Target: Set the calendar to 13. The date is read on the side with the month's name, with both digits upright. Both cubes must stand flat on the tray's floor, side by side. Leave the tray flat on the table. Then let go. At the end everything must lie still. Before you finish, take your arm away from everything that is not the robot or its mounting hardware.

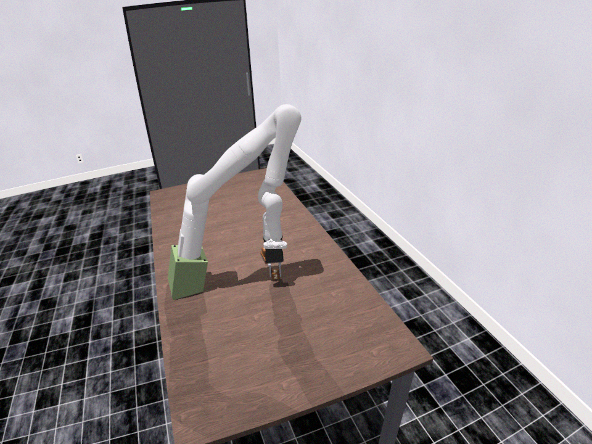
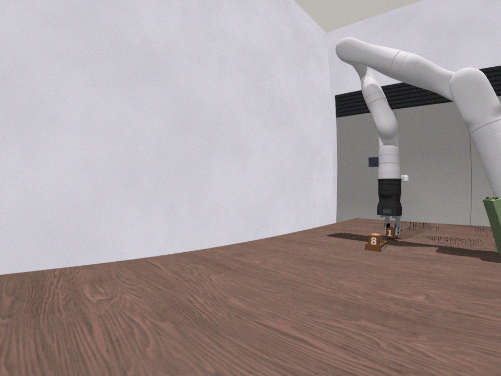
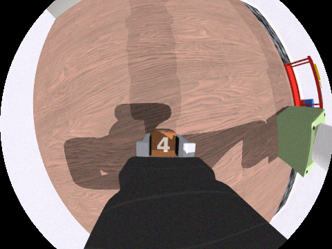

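While our gripper (image 2: 391, 231) clamps the cube showing 1 (image 2: 389, 232), raised just above the table, the 8 cube (image 2: 373, 239) sits in the tray beside it.

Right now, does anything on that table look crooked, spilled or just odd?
Only one thing: the cube showing 1 is just above the table, outside the small tray that holds the cube showing 8, so the pair looks split up. The gripper is clamped on it. Nothing looks spilled or broken.
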Controlling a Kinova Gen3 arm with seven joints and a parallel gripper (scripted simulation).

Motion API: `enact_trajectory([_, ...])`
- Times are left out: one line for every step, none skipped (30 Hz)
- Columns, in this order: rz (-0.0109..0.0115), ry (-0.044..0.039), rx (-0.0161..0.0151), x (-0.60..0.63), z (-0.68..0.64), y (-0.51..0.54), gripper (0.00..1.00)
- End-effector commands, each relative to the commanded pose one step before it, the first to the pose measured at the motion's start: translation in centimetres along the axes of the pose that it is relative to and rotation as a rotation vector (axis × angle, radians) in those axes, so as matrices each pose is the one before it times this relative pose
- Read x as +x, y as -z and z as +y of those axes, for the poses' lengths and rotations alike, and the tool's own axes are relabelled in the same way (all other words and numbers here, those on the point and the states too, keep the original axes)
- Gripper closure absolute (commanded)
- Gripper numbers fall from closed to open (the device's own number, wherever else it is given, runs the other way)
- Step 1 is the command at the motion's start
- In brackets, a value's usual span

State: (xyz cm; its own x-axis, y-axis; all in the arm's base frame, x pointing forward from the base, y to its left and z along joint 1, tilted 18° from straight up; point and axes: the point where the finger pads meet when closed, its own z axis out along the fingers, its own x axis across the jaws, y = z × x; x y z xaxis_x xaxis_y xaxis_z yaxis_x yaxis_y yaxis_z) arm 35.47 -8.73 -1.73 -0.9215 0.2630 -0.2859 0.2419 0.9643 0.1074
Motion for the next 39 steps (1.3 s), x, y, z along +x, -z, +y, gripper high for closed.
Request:
enact_trajectory([-0.01073,-0.00245,-0.00102,-0.390,-0.023,0.791,0.40])
enact_trajectory([-0.00002,0.00002,0.00003,0.000,-0.001,0.239,0.40])
enact_trajectory([0.00003,-0.00002,-0.00004,0.000,0.001,0.255,0.40])
enact_trajectory([-0.00004,0.00003,0.00006,0.000,-0.002,0.273,0.40])
enact_trajectory([0.00005,-0.00004,-0.00007,0.001,0.002,0.279,0.40])
enact_trajectory([-0.00001,0.00001,0.00002,0.000,-0.001,0.293,0.40])
enact_trajectory([0.00000,0.00000,0.00000,0.000,0.000,0.301,0.40])
enact_trajectory([0.00003,-0.00002,-0.00004,0.001,0.001,0.307,0.40])
enact_trajectory([0.00000,0.00000,0.00000,0.000,0.000,0.000,0.40])
enact_trajectory([0.00000,0.00000,0.00000,0.000,0.000,0.000,0.40])
enact_trajectory([-0.00003,0.00002,0.00004,-0.001,-0.001,0.316,0.40])
enact_trajectory([0.00001,-0.00001,-0.00002,0.000,0.001,0.318,0.40])
enact_trajectory([0.00004,-0.00003,-0.00005,0.001,0.002,0.320,0.40])
enact_trajectory([-0.00003,0.00002,0.00005,-0.001,-0.001,0.325,0.40])
enact_trajectory([0.00000,0.00000,0.00000,0.000,0.000,0.324,0.40])
enact_trajectory([0.00008,-0.00004,-0.00009,0.002,0.003,0.320,0.40])
enact_trajectory([-0.00004,0.00003,0.00005,-0.001,-0.002,0.314,0.40])
enact_trajectory([0.00002,-0.00001,-0.00002,0.001,0.001,0.291,0.40])
enact_trajectory([0.00007,-0.00003,-0.00008,0.003,0.002,0.263,0.40])
enact_trajectory([-0.00010,0.00005,0.00010,-0.003,-0.003,0.253,0.40])
enact_trajectory([0.00014,-0.00006,-0.00014,0.005,0.004,0.218,0.40])
enact_trajectory([-0.00006,0.00003,0.00005,-0.001,-0.001,0.212,0.40])
enact_trajectory([0.00003,0.00000,-0.00001,0.001,0.000,0.190,0.40])
enact_trajectory([0.00016,-0.00006,-0.00014,0.005,0.004,0.168,0.40])
enact_trajectory([-0.00021,0.00009,0.00020,-0.007,-0.005,0.174,0.40])
enact_trajectory([0.00000,0.00000,0.00000,0.000,0.000,0.000,0.40])
enact_trajectory([0.00000,0.00000,0.00000,0.000,0.000,0.000,0.40])
enact_trajectory([0.00017,-0.00005,-0.00012,0.005,0.003,0.142,0.40])
enact_trajectory([0.00019,-0.00006,-0.00015,0.006,0.004,0.130,0.40])
enact_trajectory([-0.00012,0.00004,0.00010,-0.004,-0.002,0.134,0.40])
enact_trajectory([-0.00033,0.00012,0.00027,-0.010,-0.007,0.134,0.40])
enact_trajectory([0.00042,-0.00013,-0.00028,0.014,0.006,0.092,0.40])
enact_trajectory([0.00019,-0.00005,-0.00013,0.006,0.003,0.095,0.40])
enact_trajectory([-0.00004,0.00001,0.00003,-0.001,0.000,0.098,0.40])
enact_trajectory([-0.00026,0.00008,0.00018,-0.008,-0.004,0.101,0.40])
enact_trajectory([-0.00027,0.00008,0.00020,-0.009,-0.005,0.095,0.40])
enact_trajectory([0.00032,-0.00010,-0.00018,0.010,0.003,0.068,0.40])
enact_trajectory([0.00019,-0.00006,-0.00011,0.006,0.002,0.070,0.40])
enact_trajectory([0.00006,-0.00002,-0.00004,0.002,0.001,0.071,0.40])
